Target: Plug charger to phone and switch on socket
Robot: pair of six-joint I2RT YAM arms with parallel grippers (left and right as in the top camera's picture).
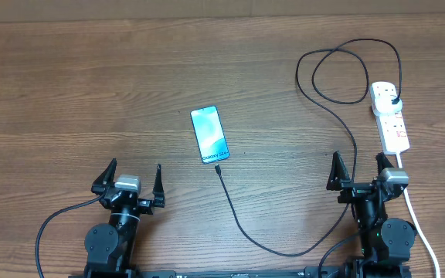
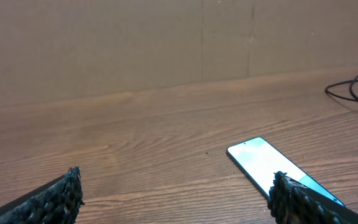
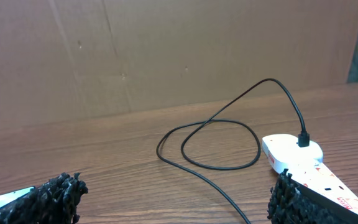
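Note:
The phone (image 1: pixel 209 133) lies flat in the table's middle with its blue-teal screen lit; it also shows in the left wrist view (image 2: pixel 263 160) and at the left edge of the right wrist view (image 3: pixel 2 200). The charger's black cable (image 1: pixel 242 224) runs from a connector tip (image 1: pixel 217 167) just below the phone, loops near the front, and curls up to its black plug (image 1: pixel 393 100) seated in the white socket strip (image 1: pixel 390 117). The cable (image 3: pixel 213 149) and the strip (image 3: pixel 291 150) show in the right wrist view. My left gripper (image 1: pixel 130 184) and right gripper (image 1: pixel 360 171) are open and empty near the front edge.
The socket's thick white cord (image 1: pixel 419 224) runs down past the right arm to the front edge. A brown cardboard wall (image 2: pixel 166 43) stands behind the wooden table (image 1: pixel 91 93).

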